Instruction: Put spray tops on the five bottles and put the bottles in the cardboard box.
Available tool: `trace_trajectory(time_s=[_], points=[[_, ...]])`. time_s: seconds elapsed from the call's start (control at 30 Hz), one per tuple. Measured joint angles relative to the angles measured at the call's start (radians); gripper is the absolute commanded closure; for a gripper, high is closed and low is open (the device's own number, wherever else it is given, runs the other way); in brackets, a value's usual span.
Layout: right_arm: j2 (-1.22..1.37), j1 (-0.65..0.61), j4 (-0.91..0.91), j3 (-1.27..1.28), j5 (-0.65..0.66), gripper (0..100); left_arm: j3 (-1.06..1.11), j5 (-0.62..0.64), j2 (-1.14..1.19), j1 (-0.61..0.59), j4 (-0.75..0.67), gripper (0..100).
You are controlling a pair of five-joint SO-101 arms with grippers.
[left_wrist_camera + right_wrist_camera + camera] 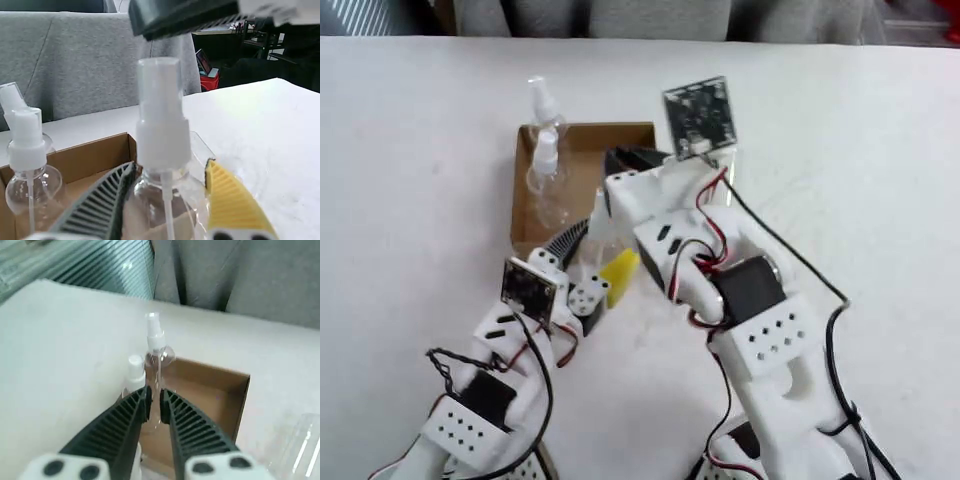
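Note:
A clear bottle (162,200) with a white spray top (161,120) stands at the near edge of the cardboard box (590,140). My left gripper (170,167) is shut on its body, one grey ribbed finger (107,200) and one yellow finger (230,200) on either side. My right gripper (185,17) hangs just above that spray top without touching it, and its black fingers (125,425) leave only a narrow slit with nothing between them. Two more capped bottles (548,160) (542,100) stand at the box's far left side.
The brown box (215,385) lies open-topped on the white table (840,150). A clear plastic piece (302,445) lies just right of the box. Both arms crowd over the box's near edge, the right arm (720,270) across the middle. A grey sofa backs the table.

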Motion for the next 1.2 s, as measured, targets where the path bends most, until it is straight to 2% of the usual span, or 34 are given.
trace_trajectory(time_s=[0.23,0.63,0.8,0.9,1.03,1.2], points=[[-0.012,-0.081,0.124,-0.026,0.002,98.2,0.008,0.000,0.000,0.000,0.000,97],[-0.129,-0.084,0.175,-0.028,0.002,98.2,0.008,0.000,0.000,-0.002,0.000,97],[-0.198,0.026,0.175,-0.028,0.002,98.2,0.008,0.000,0.000,-0.002,0.000,97],[-0.236,0.120,0.175,0.031,0.002,98.2,0.008,0.000,0.000,-0.003,-0.057,97],[-0.276,0.222,0.149,0.212,0.003,98.1,0.008,0.000,0.000,-0.057,-0.169,97],[-0.341,0.298,-0.026,0.486,0.009,98.1,0.008,0.002,0.000,-0.095,-0.233,97]])
